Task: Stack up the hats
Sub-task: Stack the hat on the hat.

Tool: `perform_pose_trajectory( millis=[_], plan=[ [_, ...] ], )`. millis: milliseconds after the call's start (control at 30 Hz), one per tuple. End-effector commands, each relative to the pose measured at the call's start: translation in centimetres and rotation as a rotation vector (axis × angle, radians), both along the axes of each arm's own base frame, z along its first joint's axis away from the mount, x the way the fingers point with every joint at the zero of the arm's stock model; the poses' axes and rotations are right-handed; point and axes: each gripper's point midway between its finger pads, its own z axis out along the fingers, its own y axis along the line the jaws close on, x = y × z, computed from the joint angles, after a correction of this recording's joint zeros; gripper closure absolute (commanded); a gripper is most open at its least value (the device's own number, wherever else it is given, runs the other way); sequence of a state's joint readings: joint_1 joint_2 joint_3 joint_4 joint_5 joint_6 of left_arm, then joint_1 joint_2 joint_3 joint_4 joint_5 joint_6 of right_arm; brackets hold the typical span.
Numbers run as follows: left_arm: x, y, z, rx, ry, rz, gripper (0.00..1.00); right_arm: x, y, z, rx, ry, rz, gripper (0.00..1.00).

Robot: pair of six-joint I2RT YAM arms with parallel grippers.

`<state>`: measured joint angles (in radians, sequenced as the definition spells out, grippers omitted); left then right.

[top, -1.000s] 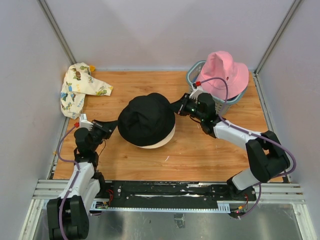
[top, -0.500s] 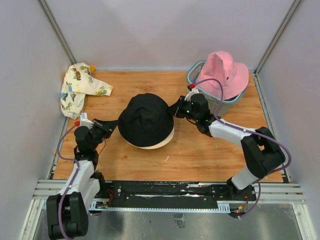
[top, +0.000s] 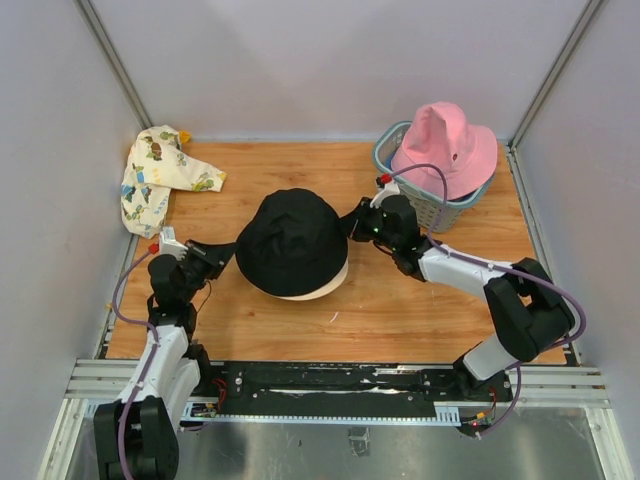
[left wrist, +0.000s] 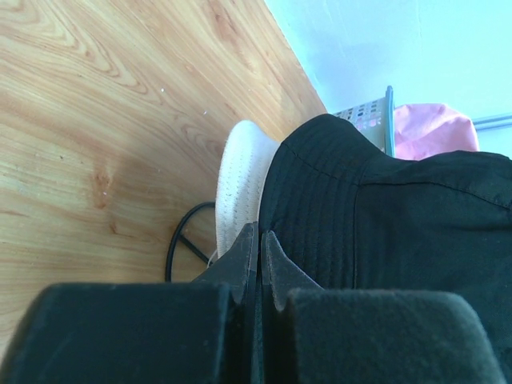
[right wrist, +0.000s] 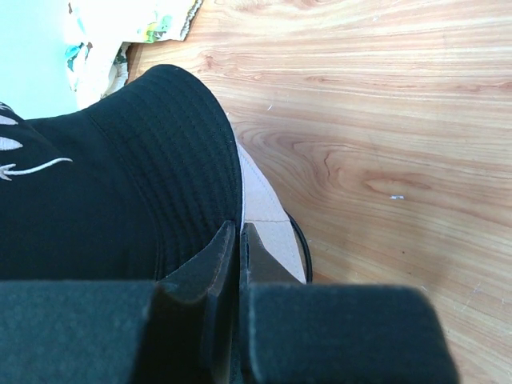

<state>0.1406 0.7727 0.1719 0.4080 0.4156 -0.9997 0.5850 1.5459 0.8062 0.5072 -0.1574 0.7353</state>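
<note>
Blk hat (top: 292, 240) hides most of cream hat (top: 315, 291), only edge visible.

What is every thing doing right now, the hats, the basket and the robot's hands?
black hat: crown up, covering the cream hat.
cream hat: under the black hat, edge showing.
pink hat: resting on the basket.
basket: upright.
printed cloth: crumpled.
left gripper: shut on the black hat's brim.
right gripper: shut on the black hat's brim.
</note>
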Motion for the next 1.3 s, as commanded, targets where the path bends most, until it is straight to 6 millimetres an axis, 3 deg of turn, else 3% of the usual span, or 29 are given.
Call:
perform_pose_trajectory(
  millis=[0,367,767,1267],
  plan=[
    [-1.0,1.2,-3.4,0.067,0.102,0.056,0.99,-1.5,-2.7,-4.5,-0.152,0.081,-0.055,0.99],
    [-2.0,1.5,-5.3,0.089,0.148,0.071,0.99,-2.0,-3.9,-4.8,-0.186,0.073,-0.077,0.99],
    [-2.5,0.8,-6.5,0.075,0.164,0.035,1.0,-2.3,-3.3,-7.9,-0.226,0.129,-0.056,0.97],
    [-4.2,-0.7,-6.7,0.038,0.138,-0.035,0.99,1.4,-1.7,-6.7,-0.288,0.092,-0.071,0.86]
  ],
)
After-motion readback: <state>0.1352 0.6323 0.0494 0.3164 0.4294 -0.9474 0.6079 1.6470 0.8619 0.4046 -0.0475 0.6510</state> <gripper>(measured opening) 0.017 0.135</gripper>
